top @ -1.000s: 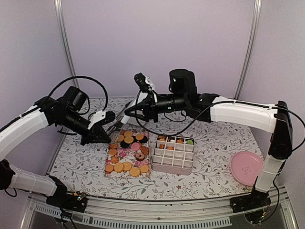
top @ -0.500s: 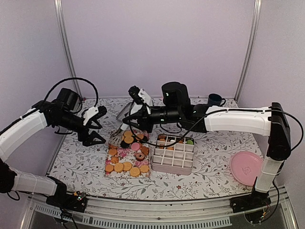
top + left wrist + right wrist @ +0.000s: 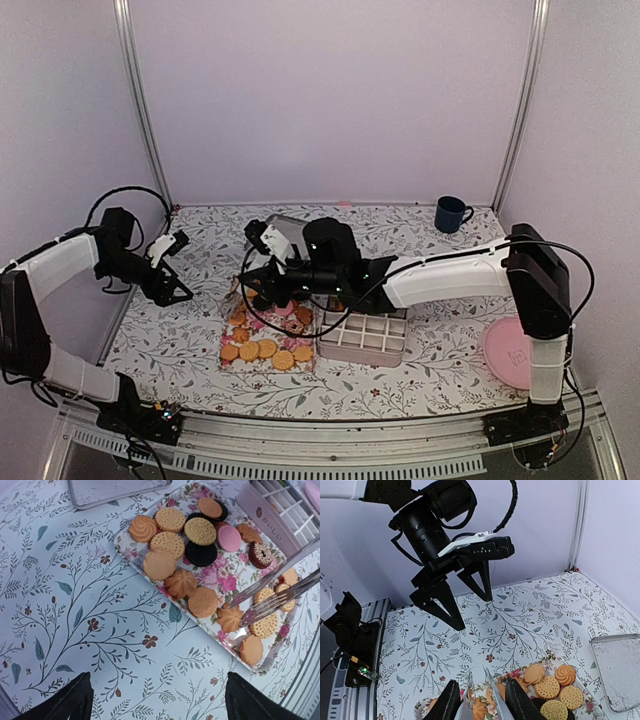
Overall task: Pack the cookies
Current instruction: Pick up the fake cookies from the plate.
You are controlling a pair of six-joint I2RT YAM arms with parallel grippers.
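The cookies (image 3: 266, 340) lie on a floral tray (image 3: 247, 362) left of a pink compartment box (image 3: 362, 352). In the left wrist view most cookies (image 3: 200, 530) are golden, a few are dark and one is pink (image 3: 229, 537). My right gripper (image 3: 256, 283) is shut on metal tongs (image 3: 495, 696). The tongs' tips (image 3: 272, 602) hover over the tray's near-left cookies, holding nothing. My left gripper (image 3: 178, 268) stands open and empty over bare cloth left of the tray, and its fingers (image 3: 75, 700) frame the tablecloth.
A clear lid (image 3: 287, 225) lies behind the tray. A blue mug (image 3: 450, 213) stands at the back right and a pink plate (image 3: 515, 350) sits at the right front. The box (image 3: 262, 510) holds some cookies in its far compartments.
My left gripper has opened and drawn back to the left, away from the tongs. My right arm has swung left and lowered the tongs over the tray.
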